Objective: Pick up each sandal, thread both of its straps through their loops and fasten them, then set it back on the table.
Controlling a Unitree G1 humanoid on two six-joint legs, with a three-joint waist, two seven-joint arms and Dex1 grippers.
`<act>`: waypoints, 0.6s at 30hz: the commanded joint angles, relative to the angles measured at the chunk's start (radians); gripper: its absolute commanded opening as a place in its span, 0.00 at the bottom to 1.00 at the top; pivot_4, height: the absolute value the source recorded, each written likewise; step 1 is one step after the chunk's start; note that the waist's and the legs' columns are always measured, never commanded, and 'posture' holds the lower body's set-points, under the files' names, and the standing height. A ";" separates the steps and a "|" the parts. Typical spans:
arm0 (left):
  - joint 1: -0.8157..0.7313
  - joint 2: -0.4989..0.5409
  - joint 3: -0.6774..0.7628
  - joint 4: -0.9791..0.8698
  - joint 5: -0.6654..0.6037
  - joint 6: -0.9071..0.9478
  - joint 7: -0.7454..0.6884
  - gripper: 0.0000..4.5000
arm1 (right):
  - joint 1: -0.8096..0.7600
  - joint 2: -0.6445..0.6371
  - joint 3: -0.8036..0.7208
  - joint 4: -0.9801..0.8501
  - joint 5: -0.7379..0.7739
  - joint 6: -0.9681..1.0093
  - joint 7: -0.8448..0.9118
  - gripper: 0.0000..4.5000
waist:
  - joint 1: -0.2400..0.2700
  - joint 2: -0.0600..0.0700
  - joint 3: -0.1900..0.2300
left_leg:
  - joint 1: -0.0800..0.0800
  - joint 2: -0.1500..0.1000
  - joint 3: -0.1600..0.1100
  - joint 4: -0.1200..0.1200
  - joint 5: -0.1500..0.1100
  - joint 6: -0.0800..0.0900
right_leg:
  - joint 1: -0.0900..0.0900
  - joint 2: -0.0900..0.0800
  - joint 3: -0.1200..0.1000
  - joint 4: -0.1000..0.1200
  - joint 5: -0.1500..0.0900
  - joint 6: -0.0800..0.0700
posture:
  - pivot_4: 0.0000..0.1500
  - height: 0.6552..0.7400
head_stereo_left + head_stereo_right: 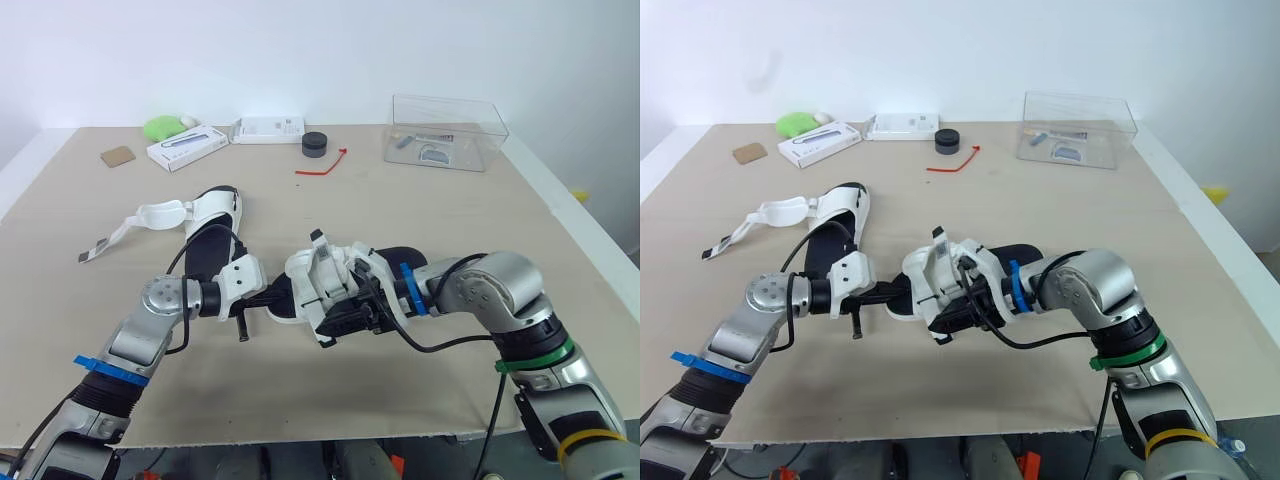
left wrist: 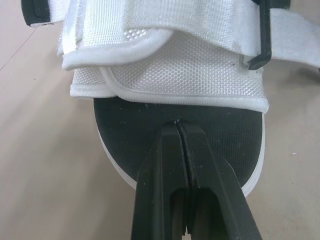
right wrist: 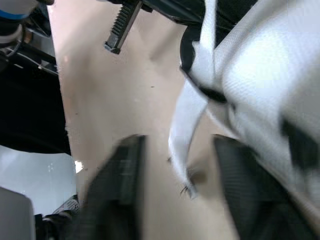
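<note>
The left end effector (image 2: 176, 124) is closed, its two fingers pressed together with the tips over the black footbed (image 2: 140, 135) at the toe of the near sandal (image 1: 322, 278). The right end effector (image 3: 175, 145) is spread open, and a loose white strap (image 3: 184, 120) hangs between its fingers. Whether either finger touches that strap is hard to make out, and the arm covers the sandal's heel. The second sandal (image 1: 212, 226) lies just beyond on the counter (image 1: 450, 220), its straps (image 1: 160, 213) splayed out. Far back sit a clear box (image 1: 446, 131), a black puck (image 1: 315, 144), a red tie (image 1: 322, 166) and two white boxes (image 1: 187, 146).
</note>
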 commanded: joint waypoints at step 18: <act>0.036 0.015 -0.042 0.014 0.044 0.020 0.010 0.00 | 0.003 -0.105 0.063 -0.130 0.076 0.081 0.129 0.01 | 0.001 0.000 0.000 | -0.001 0.000 0.000 0.000 -0.001 -0.001 | 0.000 -0.001 0.000 -0.001 -0.002 0.001 | 1.00 0.84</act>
